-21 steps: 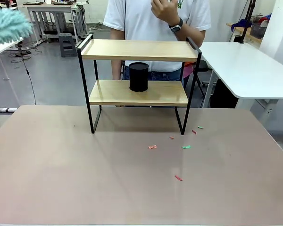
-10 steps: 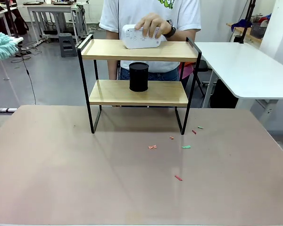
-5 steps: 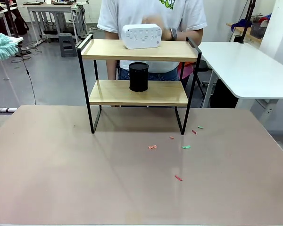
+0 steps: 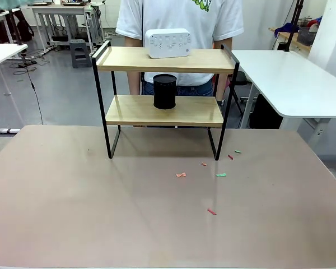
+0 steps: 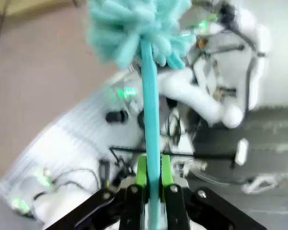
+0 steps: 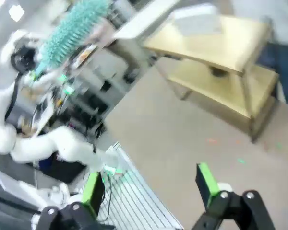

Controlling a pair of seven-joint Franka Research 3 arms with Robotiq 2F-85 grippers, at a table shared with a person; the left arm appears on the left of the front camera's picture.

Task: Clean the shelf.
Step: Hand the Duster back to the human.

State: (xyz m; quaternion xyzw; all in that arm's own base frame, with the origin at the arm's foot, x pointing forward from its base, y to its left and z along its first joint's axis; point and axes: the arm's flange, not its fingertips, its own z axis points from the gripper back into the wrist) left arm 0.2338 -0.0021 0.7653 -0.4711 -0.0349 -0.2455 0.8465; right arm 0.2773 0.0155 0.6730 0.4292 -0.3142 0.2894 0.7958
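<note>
Here no print reads; left gripper pinches duster, right gripper spread.

The shelf has two light, matt wood boards in a thin black metal frame. On it stand a white plastic box and a matt black cylinder. The tabletop is smooth with a dull sheen. The duster is fluffy teal, its handle smooth plastic.
</note>
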